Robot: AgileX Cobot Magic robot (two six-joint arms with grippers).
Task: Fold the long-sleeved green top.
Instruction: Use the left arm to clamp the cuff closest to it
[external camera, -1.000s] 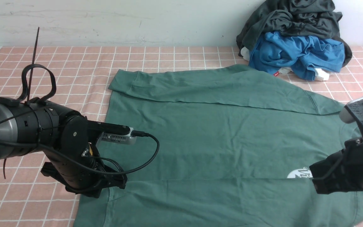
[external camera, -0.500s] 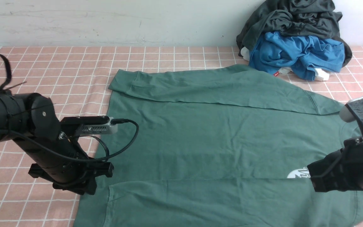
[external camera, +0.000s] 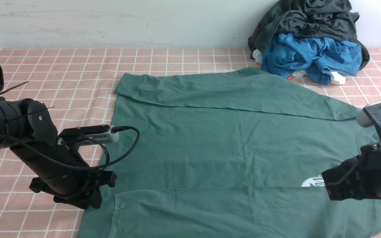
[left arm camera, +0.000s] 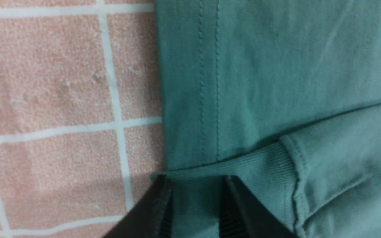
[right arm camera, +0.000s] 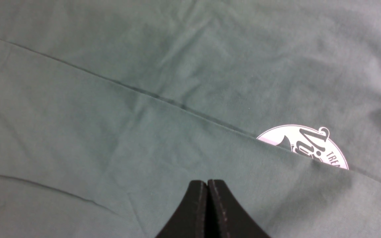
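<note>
Left gripper (left arm camera: 193, 211) backed off to 8 o'clock, jaws parted astride ribbed cuff (left arm camera: 260, 172) | right gripper (right arm camera: 207, 205) clenched empty, 4 o'clock | one green long-sleeved cotton top (external camera: 227, 145), two sleeves folded in

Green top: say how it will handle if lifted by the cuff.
Probably floppy: the green top lies flat with soft wrinkles, so it should drape. Likely light; the fabric looks thin. The ribbed cuff at the left gripper may stretch.
</note>
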